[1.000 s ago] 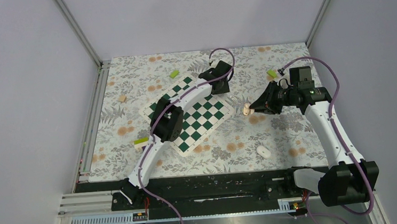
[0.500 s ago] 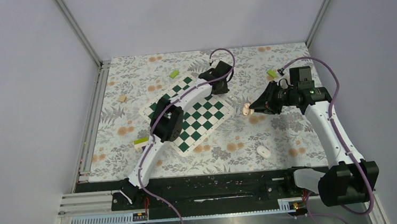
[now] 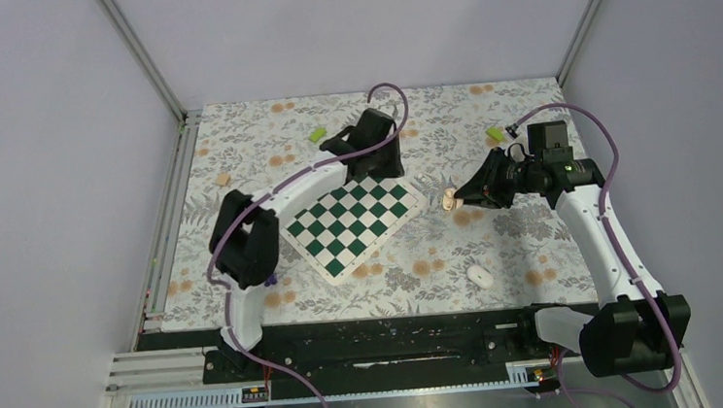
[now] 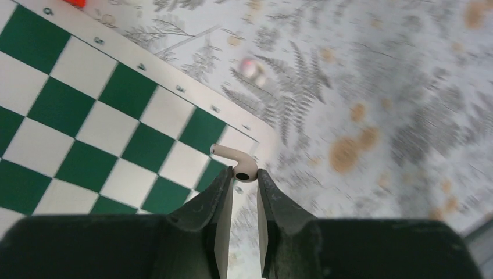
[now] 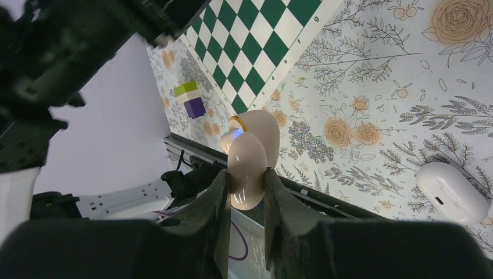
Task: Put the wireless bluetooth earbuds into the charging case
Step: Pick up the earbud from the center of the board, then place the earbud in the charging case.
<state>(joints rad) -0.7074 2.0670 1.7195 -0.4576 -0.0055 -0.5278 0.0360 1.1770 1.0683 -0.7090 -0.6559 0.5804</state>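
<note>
Left gripper [image 4: 240, 177] nearly closed, pinching the earbud [image 4: 228, 153] by its head at the fingertips, above the board's [image 4: 87, 128] far edge. Right gripper [image 5: 245, 174] clamped narrow on the case [image 5: 256, 131], lid open, held off the table right of the board.

— Chessboard [image 3: 354, 219]: green and white squares, white border!
— Tablecloth [image 3: 536, 239] underneath is pale, with grey ferns and orange blooms (roses, seen close up).
— The earbud [image 4: 239, 165] is glossy beige, with a dark spot on its head.
— Charging case [image 5: 250, 157]: peachy beige, thin orange-gold band. The block [image 5: 190, 99] is striped lime, white, purple!
</note>
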